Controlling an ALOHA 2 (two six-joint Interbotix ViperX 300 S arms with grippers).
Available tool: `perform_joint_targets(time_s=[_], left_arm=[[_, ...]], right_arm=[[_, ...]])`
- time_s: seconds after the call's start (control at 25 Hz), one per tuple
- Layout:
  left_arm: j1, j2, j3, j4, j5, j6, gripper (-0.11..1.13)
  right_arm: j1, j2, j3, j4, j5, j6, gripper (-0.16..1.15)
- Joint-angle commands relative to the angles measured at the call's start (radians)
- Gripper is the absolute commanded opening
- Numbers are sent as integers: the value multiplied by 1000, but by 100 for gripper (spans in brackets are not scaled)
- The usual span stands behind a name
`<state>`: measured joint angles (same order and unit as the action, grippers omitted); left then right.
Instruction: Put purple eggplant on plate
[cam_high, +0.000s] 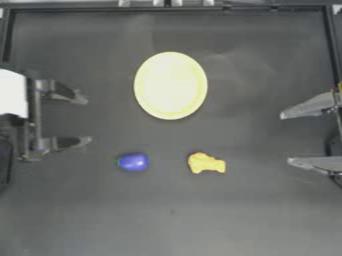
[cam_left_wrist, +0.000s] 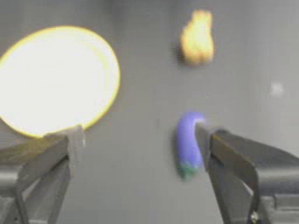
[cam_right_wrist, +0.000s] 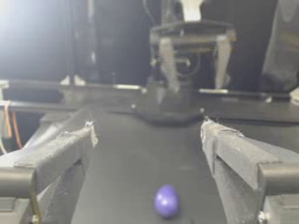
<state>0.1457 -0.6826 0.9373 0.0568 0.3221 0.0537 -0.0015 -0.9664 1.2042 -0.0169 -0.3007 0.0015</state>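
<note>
The purple eggplant lies on the dark table below and left of the pale-yellow plate. My left gripper is open at the left side, level with the gap between plate and eggplant and well short of both. In the left wrist view the eggplant lies just inside one of the open jaws, with the plate farther off. My right gripper is open at the right edge, drawn back. Its wrist view shows the eggplant low between the spread jaws.
A yellow lumpy object lies right of the eggplant, also seen in the left wrist view. The left arm's body shows across the table in the right wrist view. Table rails run along the top and sides.
</note>
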Motion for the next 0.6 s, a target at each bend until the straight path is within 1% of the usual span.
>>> perform_joint_targets(time_s=[0.04,0.2,0.44,0.6], left_arm=[[-3,112,-87,25,60,2,103],[-2,213,-137,35,91,2,103],[-3,350,-170,37,84,-2,103],[-29,419,-202,34,78,-2,103]], right_arm=[[0,9,-15,9,-3,2,100],[-2,11,-12,21,-3,0,100],[-2,14,-11,21,-3,0,100],[-2,14,-9,25,-2,2,100]])
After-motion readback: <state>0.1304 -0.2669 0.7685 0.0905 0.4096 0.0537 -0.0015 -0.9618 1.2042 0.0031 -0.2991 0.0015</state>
